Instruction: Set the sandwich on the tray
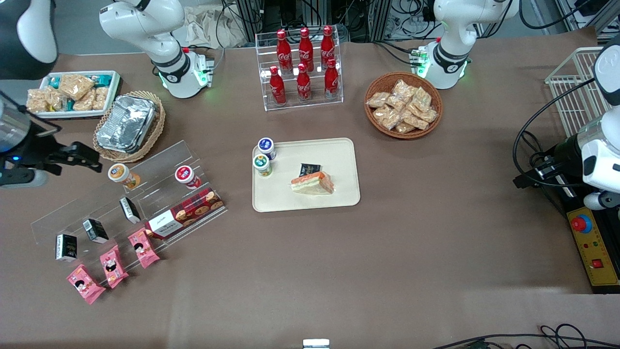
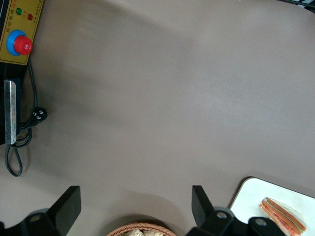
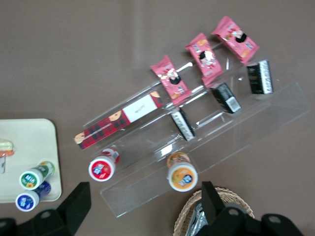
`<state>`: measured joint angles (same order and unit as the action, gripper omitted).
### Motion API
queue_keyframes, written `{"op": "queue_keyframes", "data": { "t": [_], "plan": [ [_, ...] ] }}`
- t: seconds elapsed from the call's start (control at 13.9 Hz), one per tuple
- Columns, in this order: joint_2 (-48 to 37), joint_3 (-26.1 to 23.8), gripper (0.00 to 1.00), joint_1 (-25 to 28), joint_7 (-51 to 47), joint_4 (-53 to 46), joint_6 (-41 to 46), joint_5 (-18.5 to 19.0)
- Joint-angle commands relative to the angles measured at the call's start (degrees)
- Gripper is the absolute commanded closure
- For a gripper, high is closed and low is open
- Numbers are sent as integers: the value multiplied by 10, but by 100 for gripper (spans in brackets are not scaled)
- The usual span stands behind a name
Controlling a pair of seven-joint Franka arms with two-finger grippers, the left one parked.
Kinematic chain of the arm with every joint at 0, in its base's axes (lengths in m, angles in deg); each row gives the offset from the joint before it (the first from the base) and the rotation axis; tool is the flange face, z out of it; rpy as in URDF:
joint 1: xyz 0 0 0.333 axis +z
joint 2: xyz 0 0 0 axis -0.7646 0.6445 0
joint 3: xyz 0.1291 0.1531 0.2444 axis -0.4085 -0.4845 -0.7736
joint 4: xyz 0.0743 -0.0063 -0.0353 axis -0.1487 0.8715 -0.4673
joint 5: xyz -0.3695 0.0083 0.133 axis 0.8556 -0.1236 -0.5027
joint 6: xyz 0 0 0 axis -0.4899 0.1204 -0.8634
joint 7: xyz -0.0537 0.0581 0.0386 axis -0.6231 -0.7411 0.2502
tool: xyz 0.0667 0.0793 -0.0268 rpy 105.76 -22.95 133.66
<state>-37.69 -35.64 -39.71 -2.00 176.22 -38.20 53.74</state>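
The sandwich (image 1: 312, 182), a clear-wrapped wedge with orange and green layers, lies flat on the cream tray (image 1: 339, 155) in the middle of the table. The left wrist view shows the sandwich (image 2: 284, 219) on a corner of the tray (image 2: 251, 196). In the right wrist view only a sliver of the sandwich (image 3: 5, 146) shows on the tray (image 3: 29, 142). My gripper (image 1: 89, 159) hangs toward the working arm's end of the table, far from the tray. The gripper (image 3: 144, 194) is open and holds nothing, above the edge of the acrylic stand beside the wicker basket.
Two small cups (image 1: 264, 157) and a black packet (image 1: 309, 169) share the tray. An acrylic tiered stand (image 1: 145, 194) holds cups, small boxes and a biscuit box, with pink snack packs (image 1: 114, 264) in front. A foil tray in a wicker basket (image 1: 128, 123), a cola rack (image 1: 302, 68) and a snack basket (image 1: 403, 104) stand farther back.
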Motion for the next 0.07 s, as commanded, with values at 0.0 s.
{"op": "queue_keyframes", "data": {
  "t": [0.0],
  "plan": [
    [-5, -11, 0, -15, -10, 5, -5, 23]
  ]
}}
